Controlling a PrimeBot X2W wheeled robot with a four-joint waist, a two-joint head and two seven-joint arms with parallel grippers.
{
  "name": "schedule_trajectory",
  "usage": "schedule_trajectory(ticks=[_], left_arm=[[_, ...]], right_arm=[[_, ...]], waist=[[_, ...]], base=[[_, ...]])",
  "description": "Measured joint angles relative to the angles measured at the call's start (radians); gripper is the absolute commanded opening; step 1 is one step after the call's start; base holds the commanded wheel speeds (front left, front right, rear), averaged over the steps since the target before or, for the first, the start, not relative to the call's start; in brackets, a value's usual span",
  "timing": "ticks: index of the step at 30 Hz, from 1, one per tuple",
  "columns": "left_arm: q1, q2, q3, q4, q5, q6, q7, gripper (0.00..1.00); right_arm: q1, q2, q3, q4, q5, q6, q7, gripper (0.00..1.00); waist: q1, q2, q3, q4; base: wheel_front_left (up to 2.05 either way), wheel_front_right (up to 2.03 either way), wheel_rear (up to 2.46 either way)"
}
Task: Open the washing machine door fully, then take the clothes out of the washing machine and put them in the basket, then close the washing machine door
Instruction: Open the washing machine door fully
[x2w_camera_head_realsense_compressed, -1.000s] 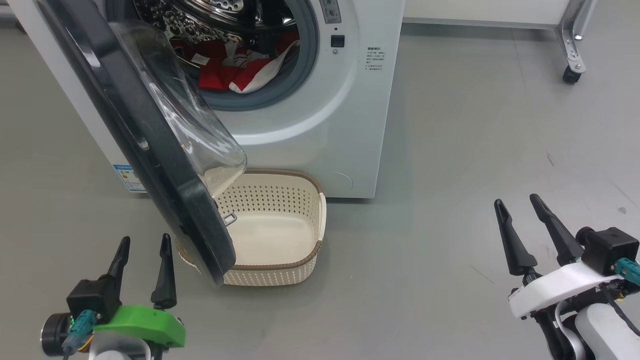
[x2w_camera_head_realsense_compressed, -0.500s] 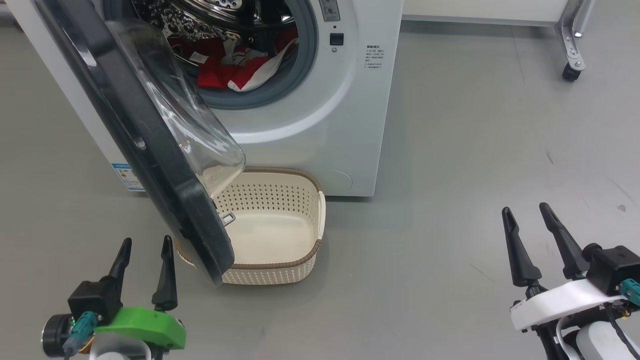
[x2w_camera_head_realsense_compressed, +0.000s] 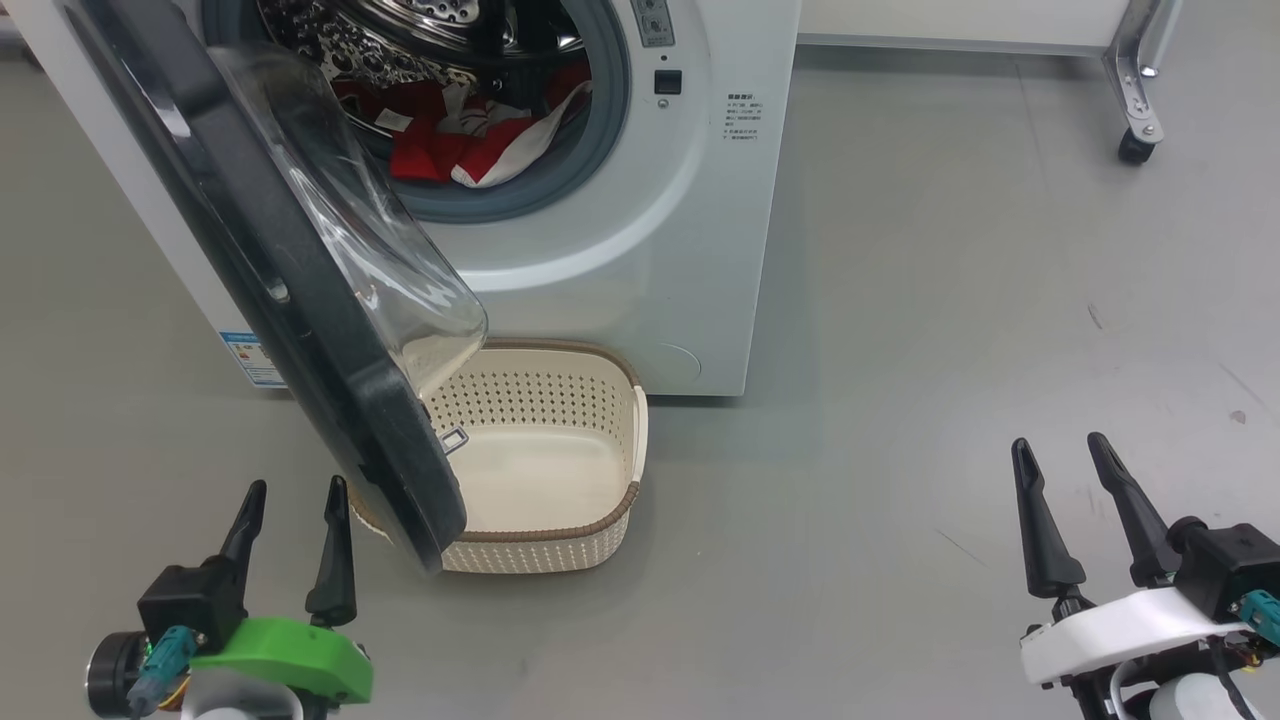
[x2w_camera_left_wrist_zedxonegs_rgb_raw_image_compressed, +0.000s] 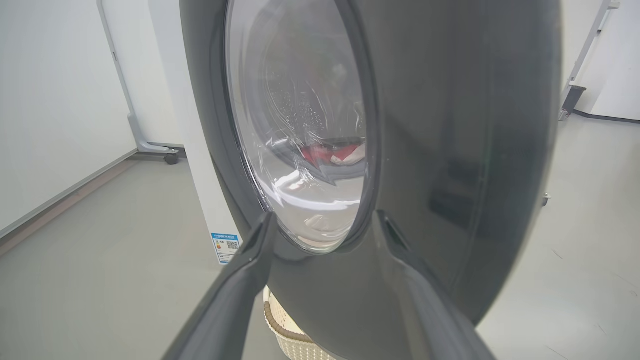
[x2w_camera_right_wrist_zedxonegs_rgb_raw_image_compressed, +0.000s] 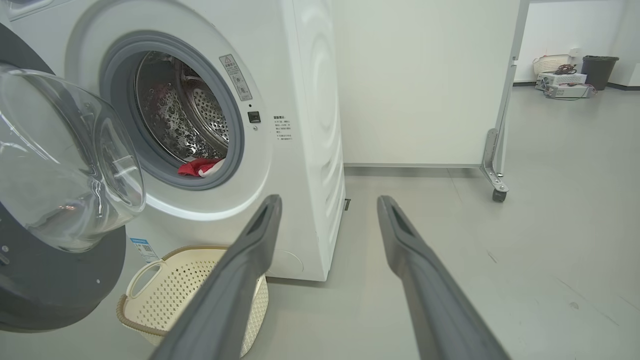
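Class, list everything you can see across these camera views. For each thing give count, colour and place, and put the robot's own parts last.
washing machine: one, white, standing on the floor ahead
washing machine door: one, black rim with clear glass bowl, swung partly open above the basket's left side
clothes: one heap, red and white, at the drum's lower front
basket: one, cream with brown rim, on the floor before the machine, nothing visible inside
label: one, blue, machine's lower left corner
caster: one, black, under a metal frame leg, far right
bin: one, dark, distant background
floor: one, grey
left gripper: one, dark fingers, green mount, open, beside the door's lower edge
right gripper: one, dark fingers, white mount, open, lower right
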Motion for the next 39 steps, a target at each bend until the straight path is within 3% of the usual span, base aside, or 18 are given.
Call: schedule_trajectory(ticks=[19, 39], left_arm=[[0.004, -0.001, 0.006, 0.002, 0.007, -0.003, 0.0, 1.0], [0.006, -0.002, 0.006, 0.001, 0.006, -0.003, 0.0, 1.0]], right_arm=[[0.037, 0.039, -0.037, -0.011, -0.047, 0.014, 0.0, 1.0], [0.056, 0.073, -0.079, -0.018, -0.09, 0.054, 0.0, 1.0]], waist=[[0.0, 0.0, 0.001, -0.002], [0.0, 0.0, 0.01, 0.002]], base=[[0.0, 0.0, 0.0], [0.0, 0.0, 0.0]])
